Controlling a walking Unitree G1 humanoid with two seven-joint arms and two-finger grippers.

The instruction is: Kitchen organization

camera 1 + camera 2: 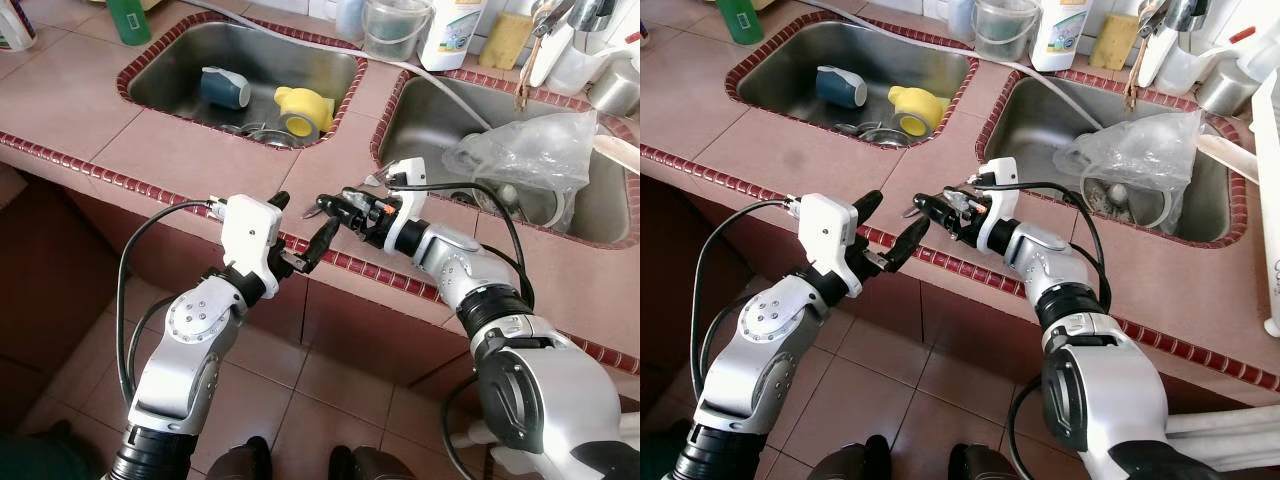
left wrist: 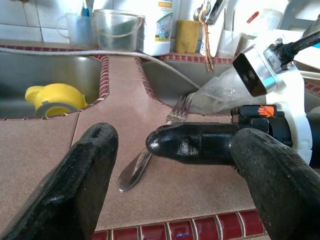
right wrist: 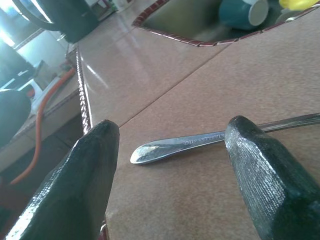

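My right gripper is over the fork on the bench, fingers wide – left gripper open too – next, I judge, lower and pinch the handle

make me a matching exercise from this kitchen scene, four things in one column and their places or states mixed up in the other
Things:
1. fork
2. yellow cup
3. clear plastic bag
4. right end effector

Places or states:
a. in the right sink
b. open, one finger over the handle
c. lying flat on the counter between the sinks
d. on its side in the left sink

Pairs: 1-c, 2-d, 3-a, 4-b
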